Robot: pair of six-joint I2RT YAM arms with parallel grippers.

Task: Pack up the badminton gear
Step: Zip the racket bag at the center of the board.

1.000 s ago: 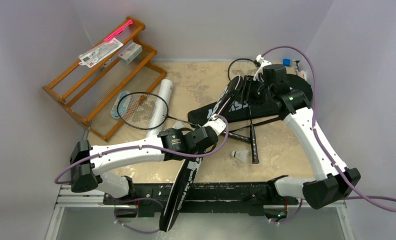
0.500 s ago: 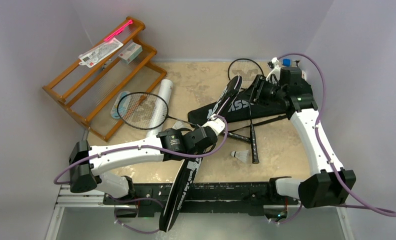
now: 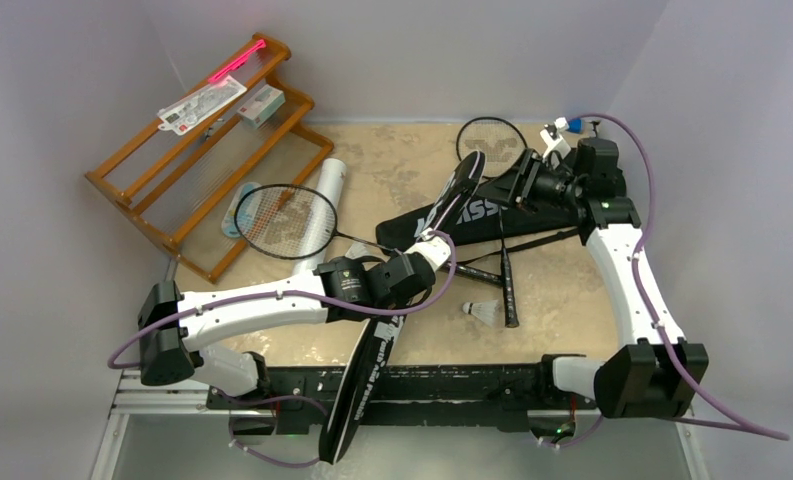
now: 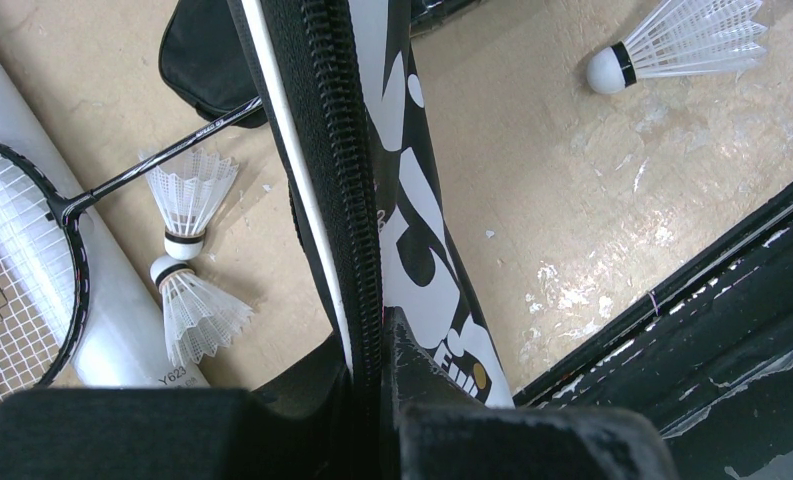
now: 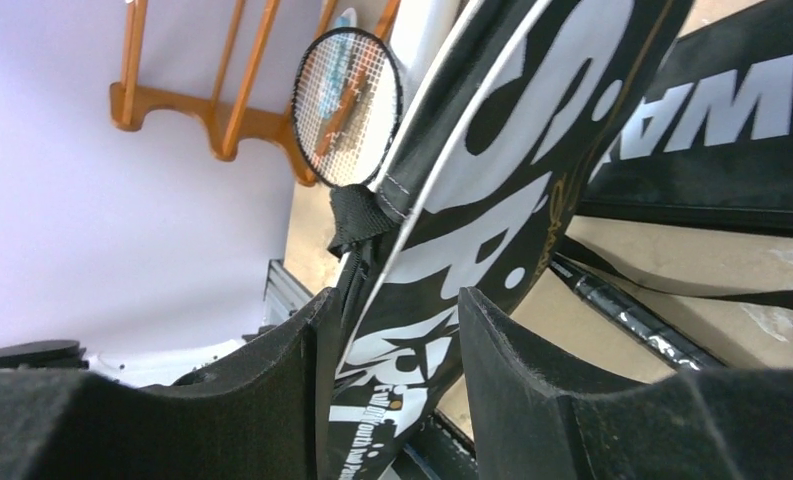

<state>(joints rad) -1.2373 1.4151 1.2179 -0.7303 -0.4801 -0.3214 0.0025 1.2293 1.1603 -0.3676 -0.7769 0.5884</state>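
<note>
Racket bag stays up on edge over the tabletop, my left gripper still clamped on its zipper seam. My right gripper has swung off the flat second bag and now faces the raised bag's far tip, jaws apart, holding nothing. I read that as lining up to open it. The rackets and shuttlecocks remain unpacked.

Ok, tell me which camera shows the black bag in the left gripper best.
Top external: the black bag shows nearly end to end, only its middle hidden. Left wrist shows just the zipper edge pinched in the left gripper; right wrist, a foreshortened lettered side.
</note>
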